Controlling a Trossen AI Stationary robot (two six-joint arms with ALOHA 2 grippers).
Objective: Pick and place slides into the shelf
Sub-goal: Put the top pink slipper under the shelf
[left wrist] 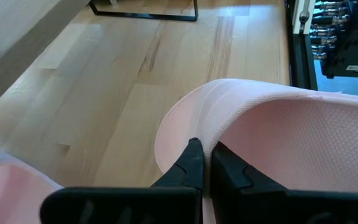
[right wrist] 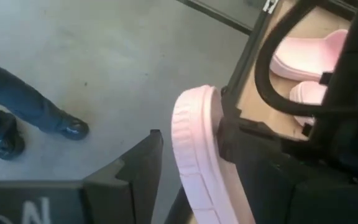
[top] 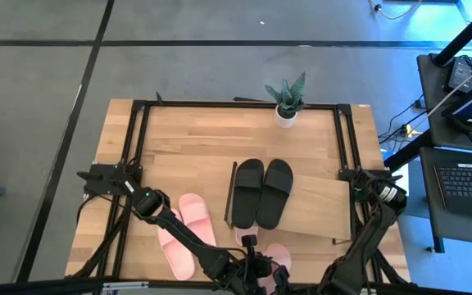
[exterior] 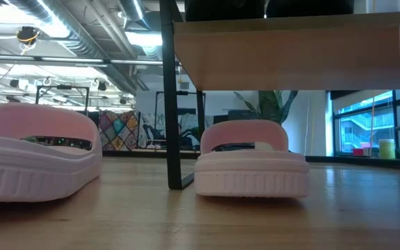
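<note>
The left claw [left wrist: 202,163] has its two dark fingers pressed together on the thin edge of a pale pink slide [left wrist: 272,137], pinching the rim of the strap where the foam is thinnest; that is a sound place to hold it, since the foam looks soft and light, likely to squash a little under the pads but unlikely to slip on its fine pebbled skin. A pinch at one edge will probably let the slide droop or swing, so a slow carry seems wise. Out ahead of this claw lies bare tabletop [left wrist: 123,81], and beyond it the dark frame of the shelf [top: 326,201], whose light top board already carries the black pair [top: 262,192] side by side. Just beside the left arm two more pink slides [top: 188,233] rest on the tabletop, well short of the shelf. The right claw [right wrist: 185,168] waits at the near edge of the tabletop with its fingers spread, the ribbed sole of the same pink slide [right wrist: 197,149] standing on edge between them; whether they press on it cannot be told. A person's legs [right wrist: 23,112] stand on the floor below.
</note>
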